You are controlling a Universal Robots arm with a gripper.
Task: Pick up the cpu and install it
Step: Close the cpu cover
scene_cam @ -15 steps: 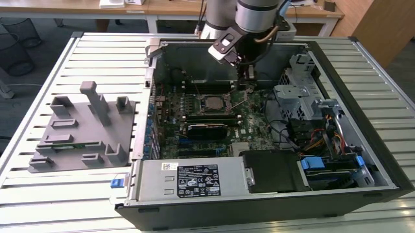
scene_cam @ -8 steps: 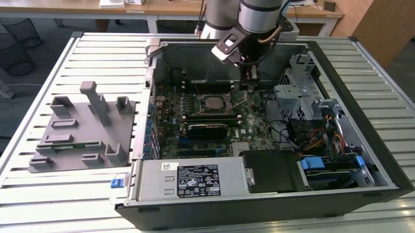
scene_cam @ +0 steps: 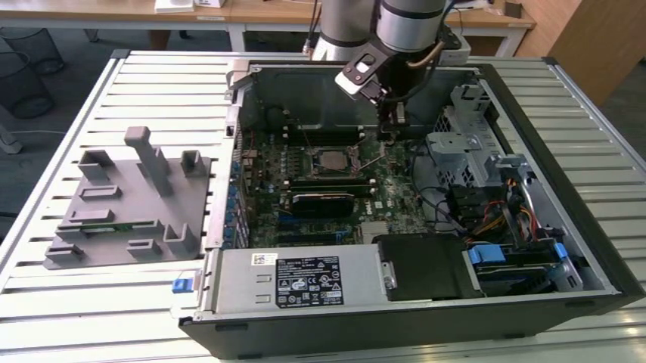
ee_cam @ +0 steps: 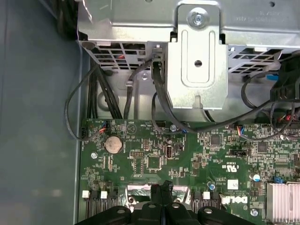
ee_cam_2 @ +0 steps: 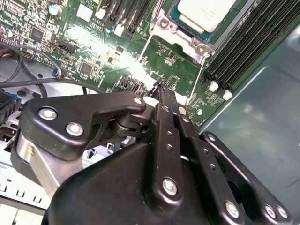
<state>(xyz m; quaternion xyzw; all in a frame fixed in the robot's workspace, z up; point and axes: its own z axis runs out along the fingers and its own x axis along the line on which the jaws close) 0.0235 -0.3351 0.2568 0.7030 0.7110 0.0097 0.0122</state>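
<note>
The cpu (scene_cam: 331, 159), a silver-topped square chip, lies in the black-framed socket in the middle of the motherboard (scene_cam: 389, 200) inside the open computer case. In the second wrist view the cpu (ee_cam_2: 204, 14) rests in the socket frame, with thin wire levers (ee_cam_2: 199, 79) standing beside it. My gripper (scene_cam: 395, 127) hangs over the board to the exterior view's right of the socket, near the case's back wall. Its black fingers (ee_cam_2: 161, 93) are pressed together with nothing between them, a short way from the socket's corner. In the first wrist view the fingertips (ee_cam: 164, 188) point down at the green board.
A grey fixture block (scene_cam: 126, 204) with a green memory stick (scene_cam: 111, 224) sits on the slatted table at the exterior view's left. Inside the case are the power supply (scene_cam: 293, 280), a metal drive cage (ee_cam: 197, 61), black cables (ee_cam: 159, 98), memory slots (ee_cam_2: 248, 42) and a heatsink (ee_cam: 283, 201).
</note>
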